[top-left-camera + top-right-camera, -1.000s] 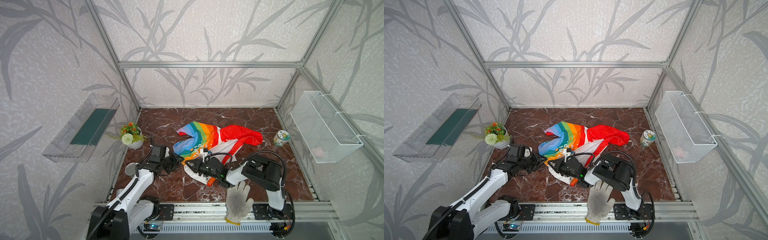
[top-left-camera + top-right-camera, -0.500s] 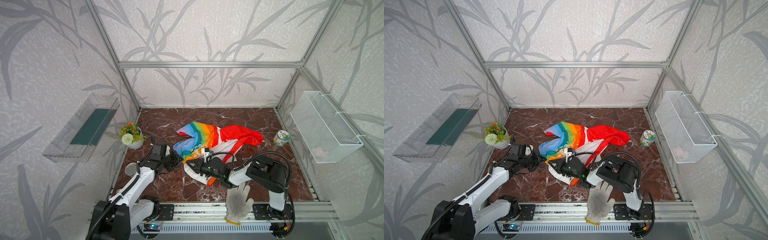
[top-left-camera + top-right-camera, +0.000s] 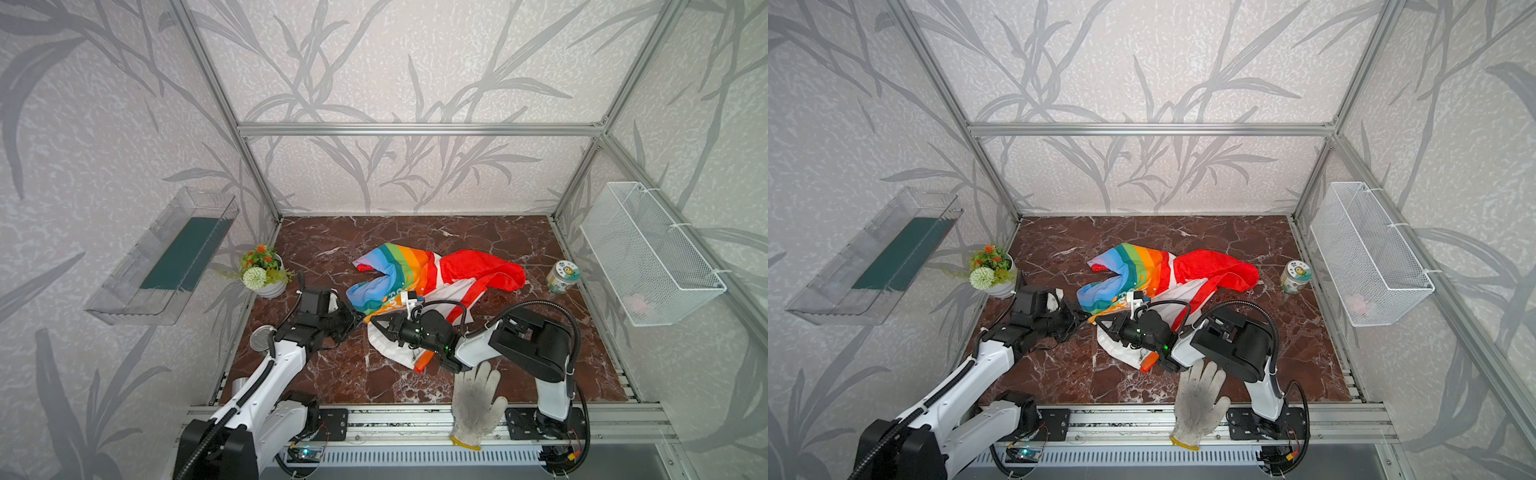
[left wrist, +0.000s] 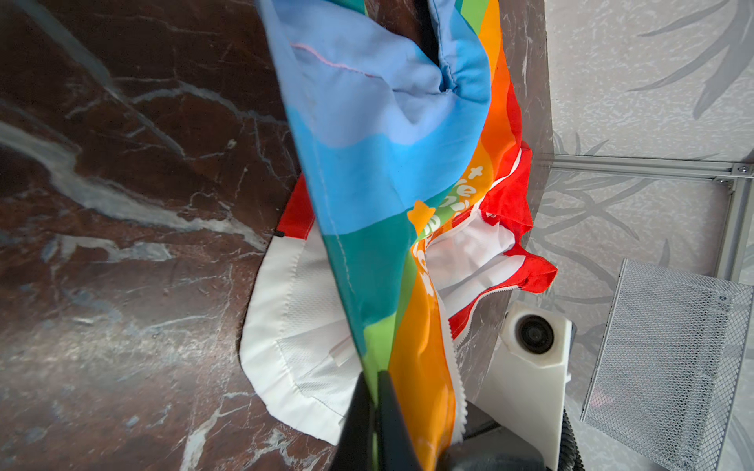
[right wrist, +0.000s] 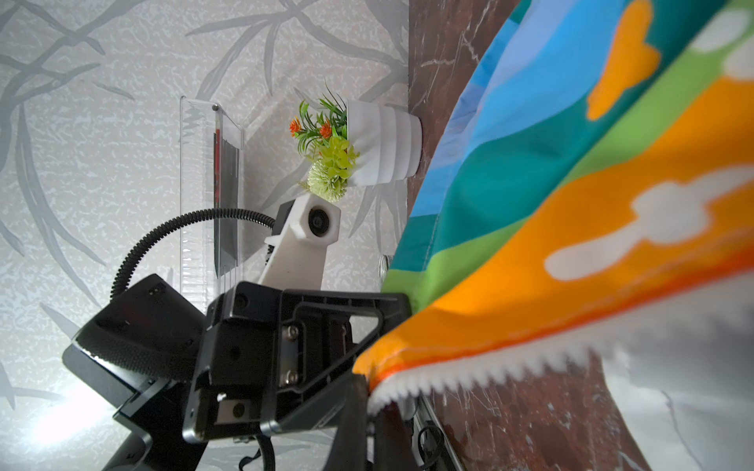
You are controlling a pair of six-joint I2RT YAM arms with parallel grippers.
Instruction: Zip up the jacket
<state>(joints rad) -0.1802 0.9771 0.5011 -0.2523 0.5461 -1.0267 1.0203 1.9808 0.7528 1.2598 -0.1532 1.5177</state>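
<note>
Gathering the bottom ends of the zipper (image 5: 489,363), the left hand (image 4: 372,377) is pinching rainbow hem and the right hand (image 5: 369,397) the toothed edge, at seven o'clock of the jacket (image 3: 409,266) lying mid desk (image 3: 332,374); mating them precisely seems next.

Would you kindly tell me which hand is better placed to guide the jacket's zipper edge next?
Right, probably. The right hand is shut on the jacket at its toothed zipper edge itself; the left hand is shut on striped cloth beside that edge, so it seems suited only to steadying.
</note>
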